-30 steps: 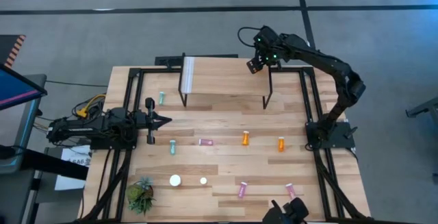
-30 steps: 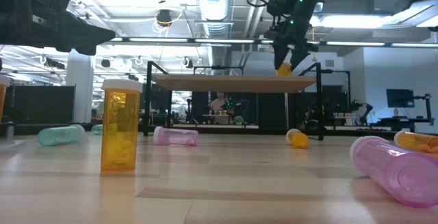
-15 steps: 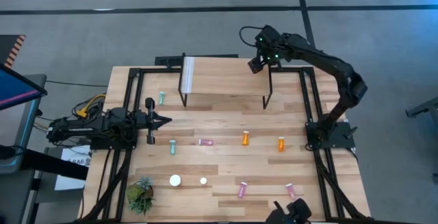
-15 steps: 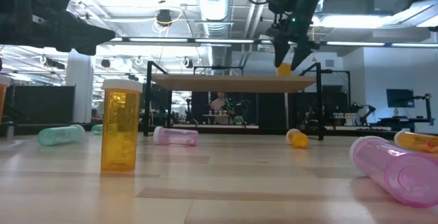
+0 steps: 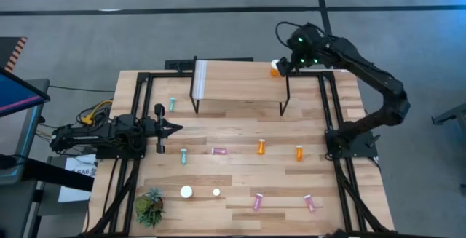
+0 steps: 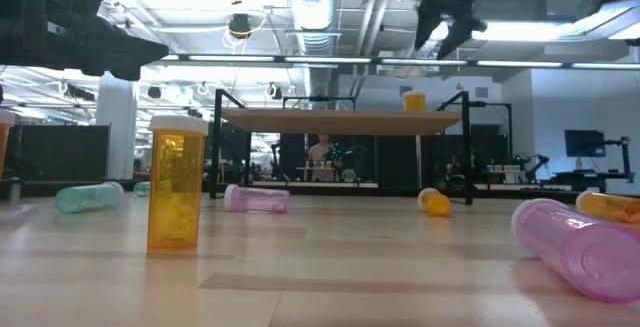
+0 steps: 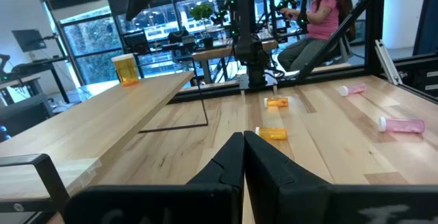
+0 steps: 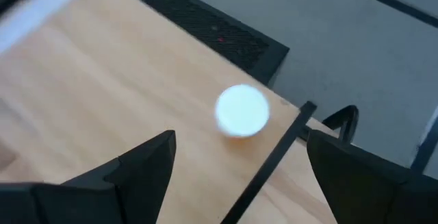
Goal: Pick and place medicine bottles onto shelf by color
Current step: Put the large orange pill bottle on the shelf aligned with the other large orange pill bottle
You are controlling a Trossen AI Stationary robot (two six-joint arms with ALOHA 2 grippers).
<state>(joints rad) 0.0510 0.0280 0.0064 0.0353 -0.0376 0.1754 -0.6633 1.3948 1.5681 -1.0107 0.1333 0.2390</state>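
Near edge of the desk [image 5: 240, 121]: small green plant [image 5: 149, 207], a large orange bottle [image 6: 173, 182] standing upright with its white cap up, and two pink bottles [image 5: 258, 202] [image 5: 309, 204] lying on their sides. Next row back: teal bottle [image 5: 183, 155], pink bottle [image 5: 218, 151] and two small orange bottles [image 5: 261, 147] [image 5: 298, 152], all lying down. Another teal bottle [image 5: 172, 104] lies near the shelf's left legs.

Left hand [image 5: 177, 128] hangs well above the left side of the desk, fingers closed together and gripping nothing (left wrist view shows the tips meeting).

Shelf [image 5: 240, 80] stands at the far side, whitish strip at its left end. One orange bottle [image 5: 275, 68] stands upright on the shelf's far right corner, white cap up.

Right hand [image 5: 291, 62] hangs just beside and above that bottle, apart from it, fingers spread wide and empty (right wrist view looks straight down on the cap).
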